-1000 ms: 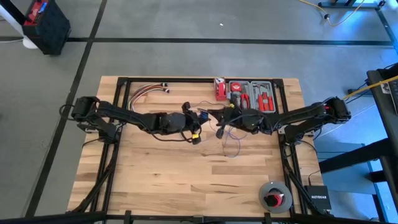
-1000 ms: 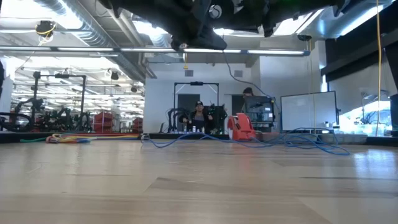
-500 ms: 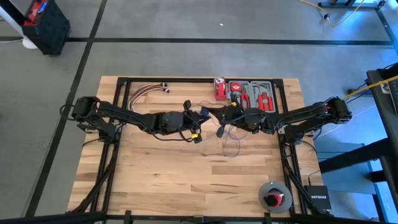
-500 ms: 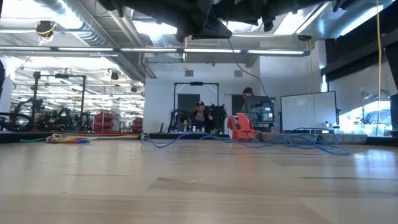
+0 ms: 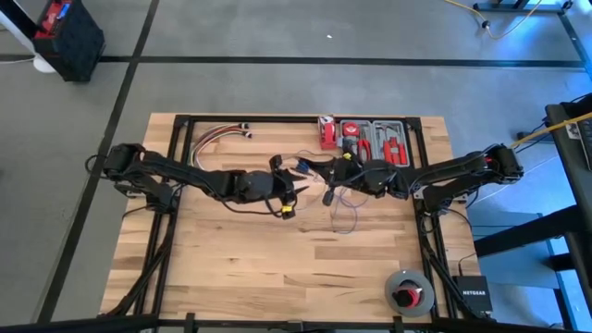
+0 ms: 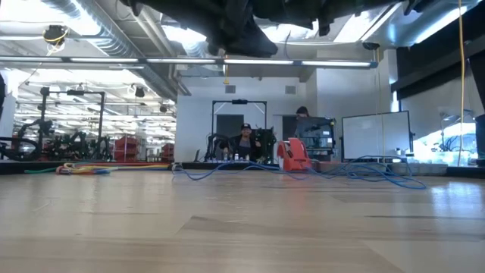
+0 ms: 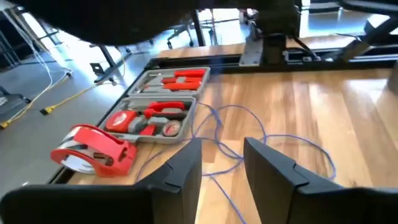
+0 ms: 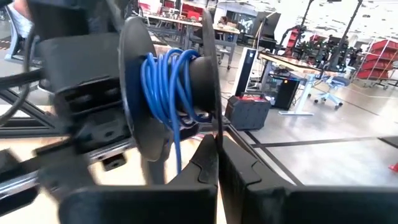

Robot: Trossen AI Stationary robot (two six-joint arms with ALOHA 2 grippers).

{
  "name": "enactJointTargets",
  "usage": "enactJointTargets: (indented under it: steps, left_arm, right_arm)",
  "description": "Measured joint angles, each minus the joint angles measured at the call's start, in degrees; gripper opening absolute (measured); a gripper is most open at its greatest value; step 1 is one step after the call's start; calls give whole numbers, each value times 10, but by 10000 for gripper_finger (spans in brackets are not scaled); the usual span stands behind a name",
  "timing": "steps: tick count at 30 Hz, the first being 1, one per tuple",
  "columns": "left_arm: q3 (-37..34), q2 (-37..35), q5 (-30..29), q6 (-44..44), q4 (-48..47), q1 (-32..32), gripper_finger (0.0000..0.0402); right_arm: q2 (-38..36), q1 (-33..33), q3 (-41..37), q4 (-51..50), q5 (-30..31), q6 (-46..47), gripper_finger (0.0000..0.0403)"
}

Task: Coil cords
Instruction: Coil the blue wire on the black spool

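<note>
The cord is a thin blue wire. Part of it is wound on a black spool (image 8: 168, 87), and the rest lies in loose loops on the table (image 5: 344, 215) (image 7: 249, 134). My right gripper (image 8: 217, 163) (image 5: 321, 172) is shut on the spool, above the table's middle. My left gripper (image 7: 222, 168) (image 5: 298, 178) stands open just left of the spool. Nothing touches its fingers. A strand of wire shows on the table through their gap. My right gripper pinches one thin flange of the spool near its rim (image 8: 215, 121) between its two fingers. They come in level from the table's right. The spool is lifted clear of the table with its flanges upright, and a strand of blue wire (image 8: 176, 143) hangs down from the winding.
A grey tool tray (image 5: 375, 141) (image 7: 158, 106) and a red tape dispenser (image 5: 326, 131) (image 7: 93, 149) sit at the far edge. A bundle of coloured wires (image 5: 217, 136) lies at the far left, and a round grey reel (image 5: 409, 292) at the near right corner.
My left arm has shifted a little toward the table's left, and the yellow tag under its wrist has swung toward the near edge. My right gripper and the spool have kept still.
</note>
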Motion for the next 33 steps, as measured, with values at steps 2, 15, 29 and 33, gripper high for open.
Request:
enactJointTargets:
  steps: [2,15,29,33]
  left_arm:
    - [-2,9,0,10,6,-1,120]
    - [-53,89,69,-24,250,38,122]
    - [-52,142,81,1,362,67,109]
    - [-52,141,102,21,372,71,85]
  right_arm:
    - [0,-5,0,1,-6,0,1]
    - [1,-4,-1,-7,-11,1,1]
    - [2,-4,-1,-6,-11,-9,1]
    - [2,-4,-1,-1,-11,-10,1]
